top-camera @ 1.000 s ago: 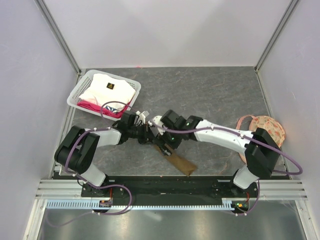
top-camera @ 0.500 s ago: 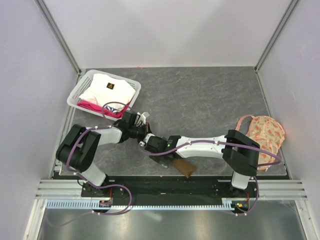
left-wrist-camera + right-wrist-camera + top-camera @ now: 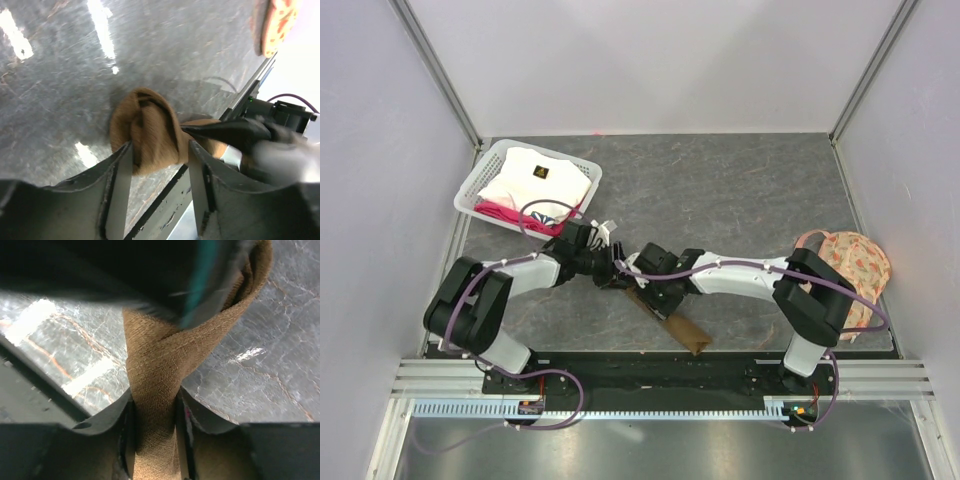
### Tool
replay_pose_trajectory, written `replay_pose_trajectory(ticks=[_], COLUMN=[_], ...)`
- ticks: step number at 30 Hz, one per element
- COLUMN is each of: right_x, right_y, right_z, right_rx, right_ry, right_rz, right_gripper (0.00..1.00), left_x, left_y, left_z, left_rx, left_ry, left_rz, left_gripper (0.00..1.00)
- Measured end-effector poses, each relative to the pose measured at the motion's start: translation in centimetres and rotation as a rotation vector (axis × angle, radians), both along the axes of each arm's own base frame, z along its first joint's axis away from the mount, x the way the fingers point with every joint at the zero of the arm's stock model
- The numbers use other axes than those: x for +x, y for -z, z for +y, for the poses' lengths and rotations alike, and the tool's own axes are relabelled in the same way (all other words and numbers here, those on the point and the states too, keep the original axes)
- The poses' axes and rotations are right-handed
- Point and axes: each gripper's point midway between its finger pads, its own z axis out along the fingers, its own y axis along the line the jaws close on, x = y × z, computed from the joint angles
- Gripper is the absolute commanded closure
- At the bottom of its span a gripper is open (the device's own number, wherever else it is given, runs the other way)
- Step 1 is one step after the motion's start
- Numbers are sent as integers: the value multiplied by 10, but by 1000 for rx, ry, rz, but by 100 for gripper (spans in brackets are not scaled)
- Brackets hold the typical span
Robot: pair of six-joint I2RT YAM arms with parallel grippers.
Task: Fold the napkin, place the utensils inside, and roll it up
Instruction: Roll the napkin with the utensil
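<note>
The olive-brown napkin (image 3: 672,322) lies as a narrow twisted roll near the front middle of the table. In the right wrist view the napkin (image 3: 155,370) fills the gap between the jaws, and my right gripper (image 3: 152,407) is shut on it. My right gripper (image 3: 640,278) sits over the roll's middle. My left gripper (image 3: 610,268) meets it from the left. In the left wrist view the rolled end of the napkin (image 3: 150,127) lies at the tips of my left gripper (image 3: 160,165), whose jaws stand apart. The utensils are hidden.
A white basket (image 3: 480,178) holding a white cloth (image 3: 535,180) and pink fabric stands at the back left. A peach floral fabric piece (image 3: 855,262) lies at the right edge. The black base rail (image 3: 650,370) runs just in front of the roll.
My left gripper has opened off the roll's end. My right gripper has closed round the napkin and moved down beside the left one.
</note>
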Motion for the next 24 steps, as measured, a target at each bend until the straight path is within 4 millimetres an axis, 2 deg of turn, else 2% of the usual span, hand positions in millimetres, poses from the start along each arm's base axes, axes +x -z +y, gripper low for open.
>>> replay_pose_trajectory(ticks=[5, 11, 17, 24], right_x=[-1, -2, 6, 25], right_y=[-5, -12, -5, -6], right_z=[0, 0, -2, -3], right_rx=[97, 197, 222, 171], right_ry=[-1, -16, 7, 51], right_rz=[136, 262, 333, 223], right_gripper=[64, 66, 68, 66], left_x=[9, 5, -10, -14], left_y=[-22, -33, -16, -5], left_z=[6, 12, 18, 20], left_rx=[8, 8, 23, 29], left_ry=[-26, -25, -18, -18], left_rz=[-125, -203, -166, -152], left_gripper=[42, 42, 43, 43])
